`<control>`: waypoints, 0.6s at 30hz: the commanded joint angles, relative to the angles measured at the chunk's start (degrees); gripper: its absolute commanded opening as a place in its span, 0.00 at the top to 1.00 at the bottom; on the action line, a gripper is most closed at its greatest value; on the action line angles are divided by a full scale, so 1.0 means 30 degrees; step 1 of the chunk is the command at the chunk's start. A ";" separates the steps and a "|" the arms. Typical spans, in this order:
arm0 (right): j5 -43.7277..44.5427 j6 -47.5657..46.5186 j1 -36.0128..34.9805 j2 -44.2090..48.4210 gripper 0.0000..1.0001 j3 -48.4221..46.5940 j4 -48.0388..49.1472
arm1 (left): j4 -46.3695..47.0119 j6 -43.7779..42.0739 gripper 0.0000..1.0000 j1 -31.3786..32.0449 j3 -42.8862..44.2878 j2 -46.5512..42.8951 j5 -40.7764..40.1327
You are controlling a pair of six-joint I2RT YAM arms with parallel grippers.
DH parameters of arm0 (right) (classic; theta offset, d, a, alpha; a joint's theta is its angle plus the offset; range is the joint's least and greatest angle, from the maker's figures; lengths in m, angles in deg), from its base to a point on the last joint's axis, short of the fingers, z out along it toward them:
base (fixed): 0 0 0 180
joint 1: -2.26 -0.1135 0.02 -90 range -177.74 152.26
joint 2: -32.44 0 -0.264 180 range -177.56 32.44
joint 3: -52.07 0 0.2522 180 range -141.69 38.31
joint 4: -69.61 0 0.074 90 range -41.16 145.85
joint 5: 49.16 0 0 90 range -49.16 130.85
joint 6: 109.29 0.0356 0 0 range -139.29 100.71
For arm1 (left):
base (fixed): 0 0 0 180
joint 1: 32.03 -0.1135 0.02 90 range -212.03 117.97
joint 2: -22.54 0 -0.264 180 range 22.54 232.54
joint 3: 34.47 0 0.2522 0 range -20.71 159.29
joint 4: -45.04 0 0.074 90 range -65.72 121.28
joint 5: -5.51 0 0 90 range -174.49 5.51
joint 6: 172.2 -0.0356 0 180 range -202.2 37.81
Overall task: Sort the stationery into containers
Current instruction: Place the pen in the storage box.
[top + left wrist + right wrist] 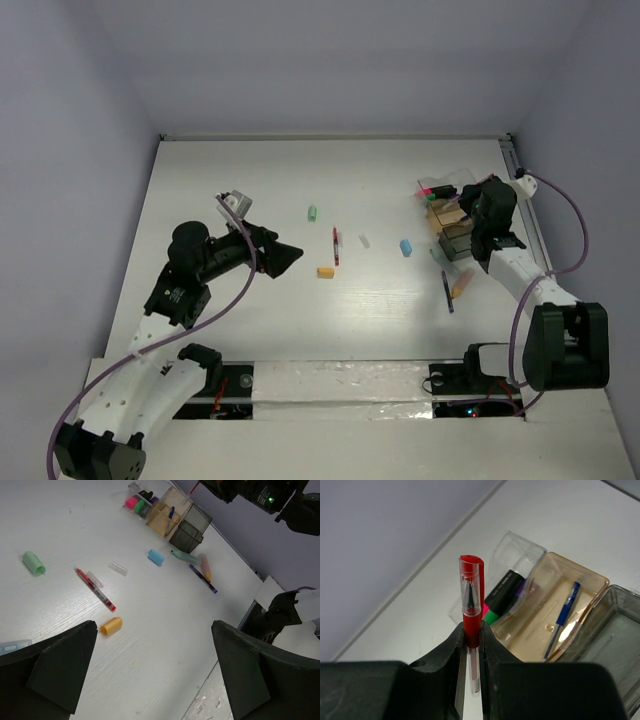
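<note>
My right gripper [472, 636] is shut on a red pen [471, 592], holding it upright by its capped end above the containers [600, 582]. The clear end compartment holds pink and green highlighters [502, 599]; the tan one holds a blue pen [564, 614]. My left gripper [154, 632] hangs open over bare table, nothing between its fingers. On the table lie another red pen [95, 589], an orange highlighter cap, a green highlighter cap, a blue highlighter cap, a dark blue pen [202, 578] and an orange pen [205, 566].
A clear pen cap [118, 569] lies beside the red pen on the table. A pale green highlighter [184, 556] rests near the dark grey compartment [190, 530]. The containers [450, 215] sit at the table's far right, close to the right edge rail [528, 215].
</note>
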 commanded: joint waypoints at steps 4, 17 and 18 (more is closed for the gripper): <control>0.1274 0.0161 0.0557 -0.1870 1.00 -0.1444 0.0642 | 0.0100 -0.0477 0.01 0.0310 0.0854 -0.0437 -0.0366; 0.1071 0.1830 0.1317 -0.4654 1.00 -0.1680 0.0905 | -0.0134 -0.0683 0.01 0.0661 0.0972 -0.0320 -0.0776; 0.0895 0.1948 0.1319 -0.4742 1.00 -0.1651 0.0935 | -0.0134 -0.0683 0.01 0.0661 0.0972 -0.0320 -0.0776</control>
